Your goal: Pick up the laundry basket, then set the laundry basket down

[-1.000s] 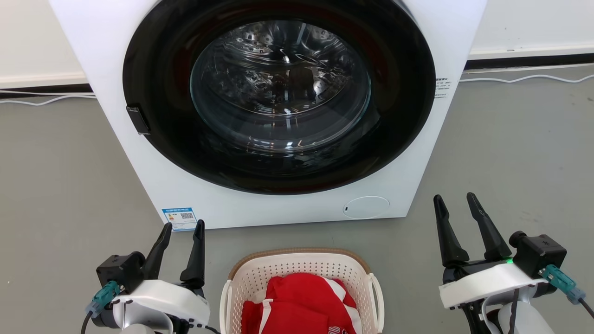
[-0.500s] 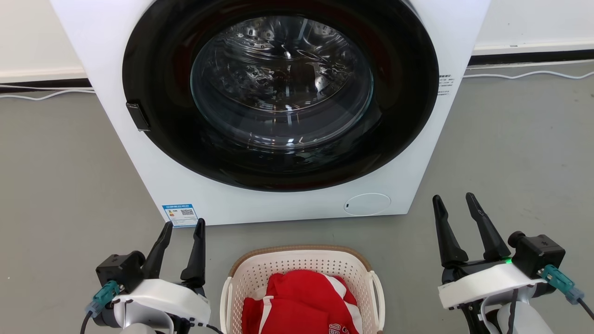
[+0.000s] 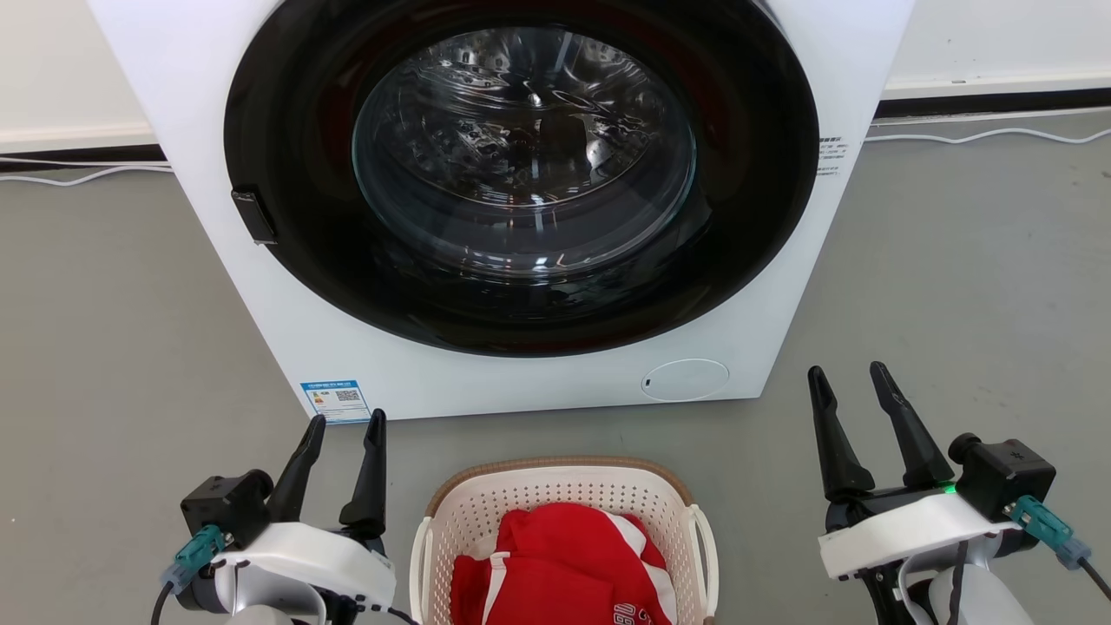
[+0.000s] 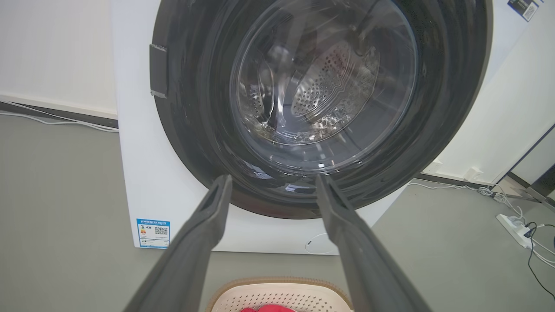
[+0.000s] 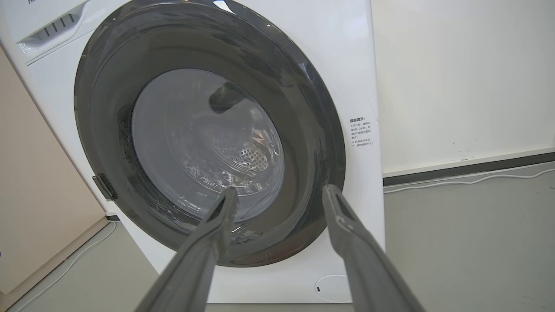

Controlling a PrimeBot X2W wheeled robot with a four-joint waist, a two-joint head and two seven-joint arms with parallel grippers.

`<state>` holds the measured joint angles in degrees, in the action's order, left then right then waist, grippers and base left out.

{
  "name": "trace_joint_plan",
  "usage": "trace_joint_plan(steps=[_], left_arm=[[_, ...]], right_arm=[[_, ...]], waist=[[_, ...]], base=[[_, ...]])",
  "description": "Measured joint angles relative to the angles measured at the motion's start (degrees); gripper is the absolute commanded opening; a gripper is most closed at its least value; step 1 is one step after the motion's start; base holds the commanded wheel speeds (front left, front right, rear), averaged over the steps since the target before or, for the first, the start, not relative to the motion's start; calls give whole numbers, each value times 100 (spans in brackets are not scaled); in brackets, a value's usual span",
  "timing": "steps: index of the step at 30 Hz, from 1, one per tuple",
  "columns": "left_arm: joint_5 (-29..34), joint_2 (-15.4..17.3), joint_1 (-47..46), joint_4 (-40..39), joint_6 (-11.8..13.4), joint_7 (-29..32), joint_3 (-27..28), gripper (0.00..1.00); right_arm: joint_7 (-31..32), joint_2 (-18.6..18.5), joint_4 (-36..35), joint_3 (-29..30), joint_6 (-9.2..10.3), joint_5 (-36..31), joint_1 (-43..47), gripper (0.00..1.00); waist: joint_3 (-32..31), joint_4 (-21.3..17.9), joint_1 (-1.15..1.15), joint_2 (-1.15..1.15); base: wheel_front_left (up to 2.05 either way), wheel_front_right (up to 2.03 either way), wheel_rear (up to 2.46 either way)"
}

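As grippers [image 3: 347, 417] [image 3: 846, 369] gape, basket [image 3: 555, 496] lies between.

left gripper [image 3: 348, 417] / right gripper [image 3: 845, 368]: two long dark tapered fingers [image 3: 903, 430] each, on a white moulded wrist shell [image 3: 903, 525]. Black block [image 3: 1007, 473] outboard, small cross mark. Teal connector [image 3: 1041, 521] into dark cable [image 3: 1095, 575]. Green LED [image 3: 951, 489] lit on right wrist.

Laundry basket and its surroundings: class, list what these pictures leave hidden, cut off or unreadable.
Laundry basket: near half cut off by the head view's bottom edge.
Basket's bottom: head view, hidden under the red garment.
Blue label on the washing machine: print too small, head view.
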<state>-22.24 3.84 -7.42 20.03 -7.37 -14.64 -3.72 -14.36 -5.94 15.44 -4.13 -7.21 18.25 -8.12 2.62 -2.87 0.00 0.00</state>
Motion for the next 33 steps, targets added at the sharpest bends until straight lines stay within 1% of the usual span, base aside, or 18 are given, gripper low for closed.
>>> trace_joint_plan(steps=[3, 4, 9, 15, 16, 19, 20, 26, 32, 33], left_arm=[[-90, 1, 0, 21, 0, 0, -58, 100], [-312, 0, 1, 57, 0, 0, -102, 0], [-333, -53, 200, 383, 2, 10, -134, 0], [-581, -54, 268, 394, 3, 109, -115, 0], [-672, -55, 268, 390, 3, 112, -103, 0], [-760, -55, 268, 383, 2, 163, -89, 0], [-900, -56, 268, 371, 3, 209, -74, 0], [-1269, -59, 268, 324, 3, 308, -19, 0], [-1501, -60, 268, 281, 2, 401, 14, 0], [-1638, -64, 268, 264, 2, 412, 30, 0]], right_arm=[[0, 2, 0, 0, 0, 0, 0, 100], [0, 3, 10, 1, 0, 0, 2, 0], [24, 54, 300, 0, 14, 25, 226, 0], [82, 75, 347, 13, 14, 287, 288, 0], [102, 75, 345, 23, 14, 420, 288, 0], [147, 76, 345, 32, 14, 530, 289, 0], [178, 77, 344, 41, 14, 649, 289, 0], [286, 85, 335, 80, 14, 1063, 289, 0], [349, 91, 326, 156, 14, 1360, 290, 0], [389, 91, 323, 183, 14, 1481, 290, 0]], waist=[[6, -3, 0, 0], [6, -3, 0, 0], [6, -3, 0, 0], [-16, 9, 2, 0], [-24, 14, 3, 0], [-21, 18, 2, 0], [-20, 23, 2, 0], [-32, 40, 2, 0], [-42, 52, 1, 0], [-46, 56, 1, 0]], base=[[0, 0, 0], [0, 0, 0], [0, 0, 0], [0, 0, 0], [0, 0, 0], [0, 0, 0], [0, 0, 0], [0, 0, 0], [0, 0, 0], [0, 0, 0]])
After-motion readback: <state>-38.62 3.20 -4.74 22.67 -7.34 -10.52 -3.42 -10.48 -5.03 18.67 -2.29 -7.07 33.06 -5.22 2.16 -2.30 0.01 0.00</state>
